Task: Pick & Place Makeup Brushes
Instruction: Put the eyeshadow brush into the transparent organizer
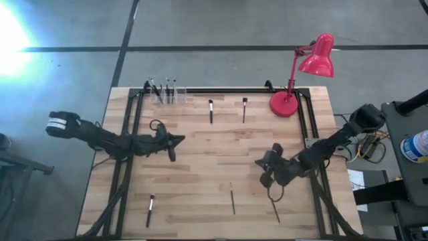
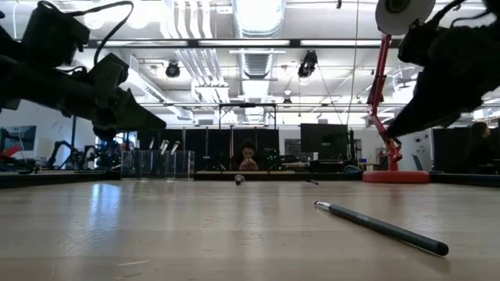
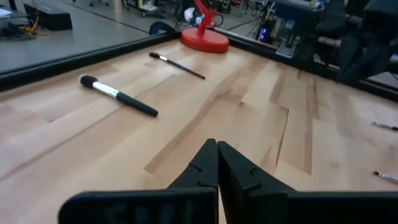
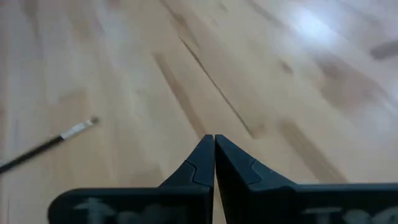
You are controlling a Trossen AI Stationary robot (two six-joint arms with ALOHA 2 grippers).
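Loose makeup brushes lie flat on the wooden table: two near the far edge [image 1: 210, 110] [image 1: 245, 108], one at the near left [image 1: 150, 209], two thin ones at the near right [image 1: 232, 199] [image 1: 274, 209]. More stand in a clear holder [image 1: 166, 94] at the far left. My left gripper [image 1: 175, 144] is shut, hovering left of centre; its wrist view shows the fluffy brush [image 3: 118, 94] and a thin one [image 3: 177, 65] ahead. My right gripper [image 1: 267, 172] is shut above the near right; a thin brush [image 4: 50, 144] lies beside it.
A red desk lamp [image 1: 286, 102] stands at the far right corner. A black frame rail [image 1: 221, 90] runs along the far edge and both sides of the table. In the low view one brush [image 2: 383, 226] lies close to the near edge.
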